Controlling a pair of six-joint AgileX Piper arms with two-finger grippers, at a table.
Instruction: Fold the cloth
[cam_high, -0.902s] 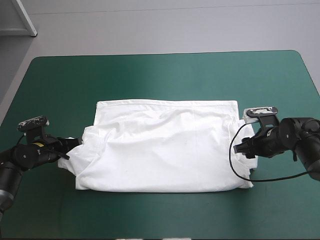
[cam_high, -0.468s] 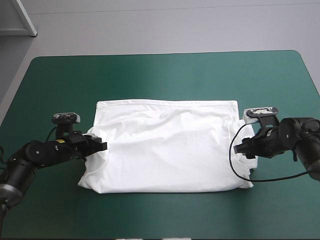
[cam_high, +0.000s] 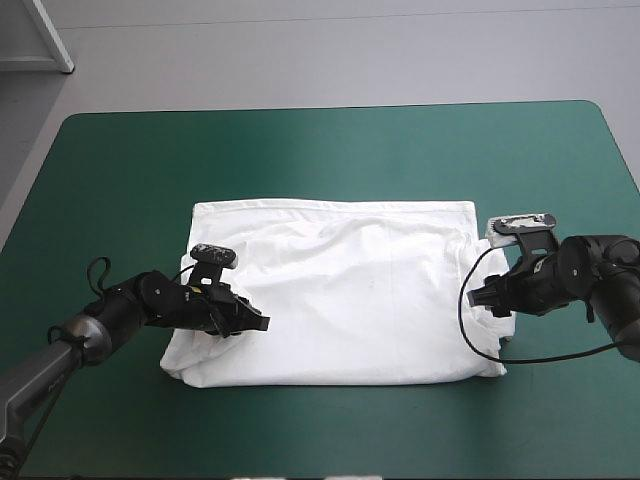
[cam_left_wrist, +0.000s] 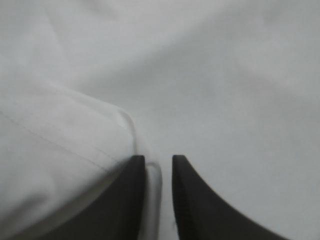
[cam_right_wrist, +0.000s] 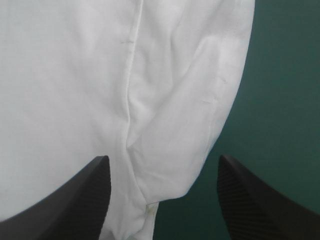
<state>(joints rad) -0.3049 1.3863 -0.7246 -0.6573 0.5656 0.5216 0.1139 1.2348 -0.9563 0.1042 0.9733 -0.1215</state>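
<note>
Left gripper (cam_left_wrist: 158, 161) opens over a fold of the T-shirt (cam_high: 360, 290) — right gripper (cam_right_wrist: 162, 160) spread over its right edge

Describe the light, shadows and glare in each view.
High view: even light, a pale sheen on the teal-green cover, thin shadow at the near edge of the T-shirt. Left wrist view: grey shade along the fold beside the black fingers. Right wrist view: shaded creases, no glare.
</note>
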